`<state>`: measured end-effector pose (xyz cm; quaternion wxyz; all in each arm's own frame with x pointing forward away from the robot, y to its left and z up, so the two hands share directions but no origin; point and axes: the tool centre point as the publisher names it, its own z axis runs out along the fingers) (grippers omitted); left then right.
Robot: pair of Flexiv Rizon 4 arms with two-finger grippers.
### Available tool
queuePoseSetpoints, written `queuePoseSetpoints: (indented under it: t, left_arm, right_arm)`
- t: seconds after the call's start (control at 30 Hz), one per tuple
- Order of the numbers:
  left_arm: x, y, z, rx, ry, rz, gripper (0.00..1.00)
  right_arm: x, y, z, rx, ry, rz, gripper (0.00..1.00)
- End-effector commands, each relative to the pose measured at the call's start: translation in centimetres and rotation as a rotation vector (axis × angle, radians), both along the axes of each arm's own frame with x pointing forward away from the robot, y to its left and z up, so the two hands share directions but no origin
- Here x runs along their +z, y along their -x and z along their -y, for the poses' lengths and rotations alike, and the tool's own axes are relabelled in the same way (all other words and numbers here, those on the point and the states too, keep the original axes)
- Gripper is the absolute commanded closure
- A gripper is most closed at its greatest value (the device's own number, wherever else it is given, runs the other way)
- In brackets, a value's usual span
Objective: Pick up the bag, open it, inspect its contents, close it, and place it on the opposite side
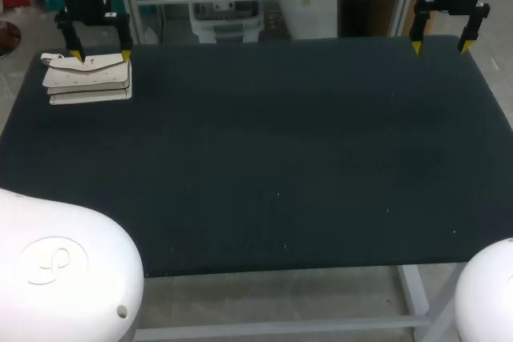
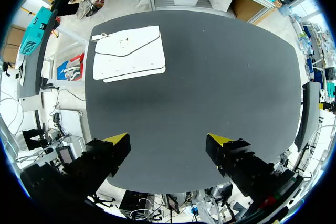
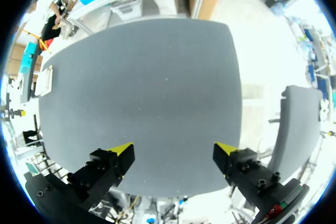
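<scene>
A flat white envelope-style bag (image 1: 88, 79) lies closed on the dark table at its far left corner. My left gripper (image 1: 100, 55) hangs open high over the table's left side, with nothing between its fingers. From the left wrist the bag (image 2: 129, 53) lies well ahead of that gripper (image 2: 169, 144), off to one side. My right gripper (image 1: 439, 46) hangs open and empty over the table's right side. The right wrist view shows the bag (image 3: 45, 81) only as a thin sliver at the table's distant edge, far from that gripper (image 3: 175, 154).
The dark table top (image 1: 272, 158) spreads bare between the two arms. White arm housings (image 1: 60, 270) rise at the near left and near right corners (image 1: 487, 294).
</scene>
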<state>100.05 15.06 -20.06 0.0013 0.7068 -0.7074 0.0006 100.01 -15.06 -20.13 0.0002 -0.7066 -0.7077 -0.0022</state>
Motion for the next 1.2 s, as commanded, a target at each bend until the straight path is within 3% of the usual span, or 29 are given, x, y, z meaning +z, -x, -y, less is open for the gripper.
queuePoseSetpoints:
  t: [0.03,0.6,0.83,0.97,1.2]
  left_arm:
    - [0.0,0.0,0.0,0.000,-0.001,0.000,0.00]
    - [0.0,0.0,0.0,-0.014,0.018,-0.002,0.00]
    - [-0.3,-0.6,-1.5,-0.012,0.155,-0.007,0.00]
    - [-0.9,-1.4,-2.9,0.001,0.209,0.010,0.00]
    - [-2.9,-3.9,-6.0,0.073,0.299,-0.006,0.00]
  right_arm:
    - [0.1,0.0,0.0,0.000,0.002,-0.002,0.00]
    - [0.1,0.0,0.0,0.000,0.002,-0.002,0.00]
    - [-0.3,0.7,-1.8,0.228,0.052,0.137,0.00]
    - [-1.1,1.9,-3.2,0.459,0.060,0.224,0.00]
    - [-3.0,3.8,-5.1,0.718,0.057,0.368,0.00]
